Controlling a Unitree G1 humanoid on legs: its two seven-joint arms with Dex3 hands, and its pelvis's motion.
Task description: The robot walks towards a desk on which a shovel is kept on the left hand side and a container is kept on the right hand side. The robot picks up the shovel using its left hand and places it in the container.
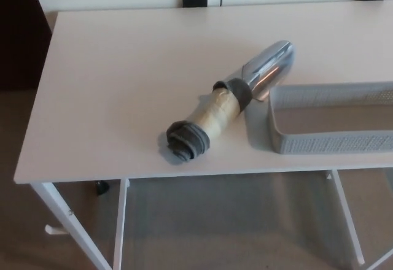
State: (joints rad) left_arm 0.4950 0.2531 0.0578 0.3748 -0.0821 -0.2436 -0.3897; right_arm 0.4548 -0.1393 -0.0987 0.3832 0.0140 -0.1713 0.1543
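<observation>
Approach is the step we judge to be in hand: neither of our hands shows in the head view, so we cannot tell whether either is wide, narrow or holding anything, and the pick-up has not yet begun

We look down on a pale worktop (123, 86) with white legs. The shovel (230, 101) lies on its side near the front edge, slanting from lower left to upper right. Its wrapped handle end (184, 141), a grey bundle, points toward us and to our left; a tan middle section runs up to a dark band, and beyond that the shiny metal scoop (270, 67) points away to the right. The scoop's tip sits just beyond the far left corner of the container (331, 141), perhaps touching its rim, though we cannot tell that for certain

The container is a grey perforated tray at the right of the worktop, cut off by the picture's right edge. It looks empty in the part we see. Two dark shapes stand behind the far edge of the worktop

For the next move, we judge that our left hand must come in from the left side and close around the tan handle section, where the grip looks thickest and free of the container. The lift then calls for clearing the tray's wall before carrying the shovel rightward and lowering it inside. Since the shovel is long, it may need to lie along the tray's length to fit
</observation>
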